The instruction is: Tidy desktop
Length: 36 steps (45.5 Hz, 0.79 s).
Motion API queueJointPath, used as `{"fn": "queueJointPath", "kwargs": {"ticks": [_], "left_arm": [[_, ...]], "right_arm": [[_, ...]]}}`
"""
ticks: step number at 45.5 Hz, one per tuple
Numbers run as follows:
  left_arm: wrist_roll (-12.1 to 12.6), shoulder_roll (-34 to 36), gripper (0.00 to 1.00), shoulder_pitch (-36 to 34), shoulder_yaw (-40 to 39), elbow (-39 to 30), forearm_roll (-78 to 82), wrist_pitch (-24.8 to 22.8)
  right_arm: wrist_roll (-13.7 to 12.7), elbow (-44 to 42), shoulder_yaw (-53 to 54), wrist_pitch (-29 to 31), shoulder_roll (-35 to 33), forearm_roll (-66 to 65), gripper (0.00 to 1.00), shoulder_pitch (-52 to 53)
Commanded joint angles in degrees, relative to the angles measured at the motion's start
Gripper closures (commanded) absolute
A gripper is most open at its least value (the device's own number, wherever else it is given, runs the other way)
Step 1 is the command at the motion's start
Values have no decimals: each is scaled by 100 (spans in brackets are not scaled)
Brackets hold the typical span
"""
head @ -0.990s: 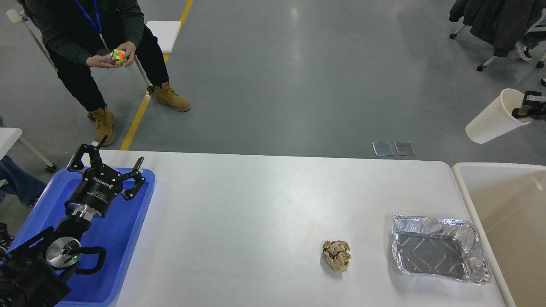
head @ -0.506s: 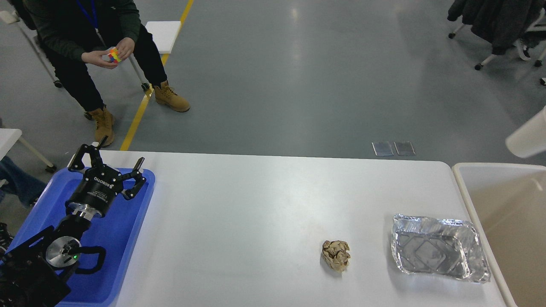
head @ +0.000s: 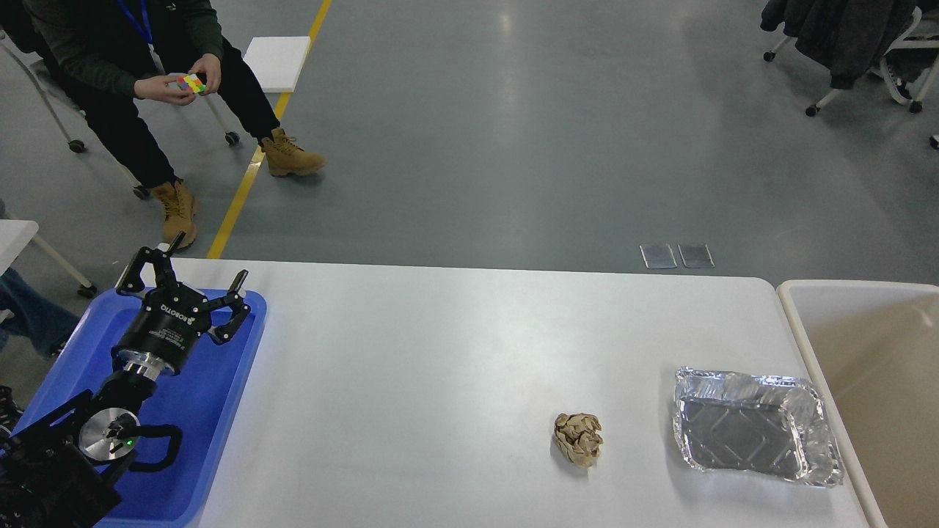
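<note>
Left gripper [head: 192, 287] over the blue plastic tray [head: 213, 411], fingers [head: 236, 282] spread wide, holding nothing. Right gripper out of view. Wide white table [head: 440, 352] stretching away to the right of those fingers, mostly bare. Well apart from the fingers, near the right end: a crumpled brown paper ball [head: 578, 438] and a crinkled silver foil tray [head: 755, 436], just beside the beige bin [head: 799, 330]. Tidying apparently well along; those two pieces left to clear.

Glossy grey floor [head: 513, 132] marked by a yellow line [head: 257, 158], wheeled chairs [head: 843, 44] draped with dark coats, seated person [head: 125, 66] at far left
</note>
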Motion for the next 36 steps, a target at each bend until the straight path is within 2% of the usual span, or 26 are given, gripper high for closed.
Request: {"fn": "queueJointPath", "kwargs": {"ticks": [1, 13, 30, 31, 33, 36], "left_arm": [[0, 0, 1, 0, 0, 0, -5, 0], [0, 0, 1, 0, 0, 0, -5, 0], [0, 0, 1, 0, 0, 0, -5, 0], [0, 0, 1, 0, 0, 0, -5, 0], [0, 0, 1, 0, 0, 0, -5, 0], [-8, 0, 1, 0, 0, 0, -5, 0]], "right_arm": [[-236, -767, 967, -318, 524, 127, 100, -1460], [-553, -943, 1636, -749, 1192, 110, 100, -2296], [-746, -943, 1750, -1004, 1465, 127, 100, -2393], [-746, -943, 1768, -1021, 1465, 136, 96, -2384], [-738, -934, 1829, -1048, 1456, 136, 82, -2366], [-738, -934, 2005, -1065, 1430, 127, 51, -2340]]}}
